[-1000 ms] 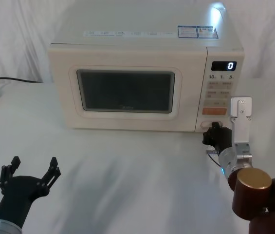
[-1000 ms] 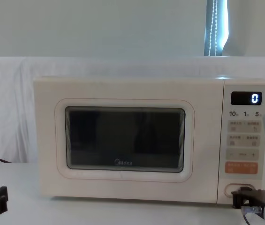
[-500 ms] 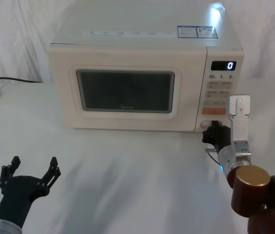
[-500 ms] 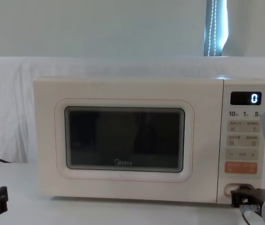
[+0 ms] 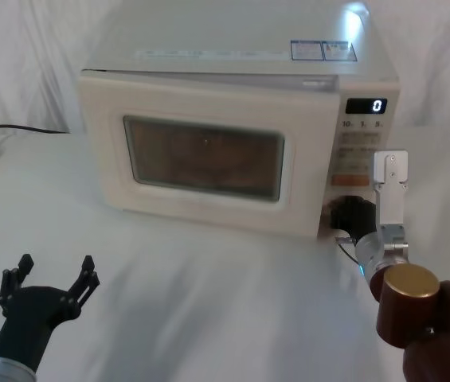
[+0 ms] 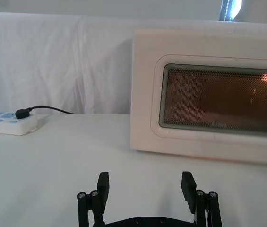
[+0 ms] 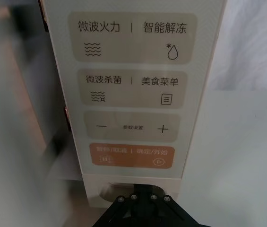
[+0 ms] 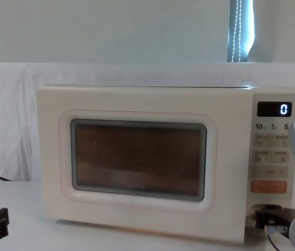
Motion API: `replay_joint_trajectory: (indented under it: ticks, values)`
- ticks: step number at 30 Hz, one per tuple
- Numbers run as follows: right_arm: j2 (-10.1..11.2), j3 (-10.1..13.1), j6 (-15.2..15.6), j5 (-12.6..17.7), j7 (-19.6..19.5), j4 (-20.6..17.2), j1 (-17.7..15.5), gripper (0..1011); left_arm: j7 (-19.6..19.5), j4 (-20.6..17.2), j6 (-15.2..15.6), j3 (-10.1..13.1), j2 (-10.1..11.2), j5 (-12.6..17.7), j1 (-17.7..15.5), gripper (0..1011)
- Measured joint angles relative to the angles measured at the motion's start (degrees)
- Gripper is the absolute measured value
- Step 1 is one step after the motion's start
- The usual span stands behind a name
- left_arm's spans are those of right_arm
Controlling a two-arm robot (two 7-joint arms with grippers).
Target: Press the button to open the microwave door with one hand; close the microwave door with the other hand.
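Right pincer: the black angular right gripper [image 5: 350,215] is pushed against the bottom of the control panel, right where the large cream rounded-oblong push button [image 7: 112,191] sits, just under the orange rectangular key [image 7: 131,155]. Its fingers are closed.

Why there: I think it presses the button so the door pops loose.

Door: the wide cream microwave door with the dark window [image 5: 205,157] stands swung out a little from the cream boxy microwave [image 5: 312,64], to the left of the right pincer. A warm light glows inside.

Left pincer: the black left gripper [image 6: 147,189] hangs low over the white table [image 5: 209,294], fingers spread wide and holding nothing. The door is ahead of it, well apart. I think it waits there to push the door shut.

Head view: shows the gap along the door's top edge.

Right wrist view: shows the keys up close.

Left wrist view: shows a white power strip [image 6: 8,122], off to the side.
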Motion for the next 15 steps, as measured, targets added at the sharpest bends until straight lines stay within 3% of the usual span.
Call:
replay_joint_trajectory:
  ticks: [15]
  values:
    - [0.05,0.14,-0.07,0.27,0.53,-0.29,-0.17,0,0.00,0.00,0.00,0.00,0.00,0.00,0.00,1001]
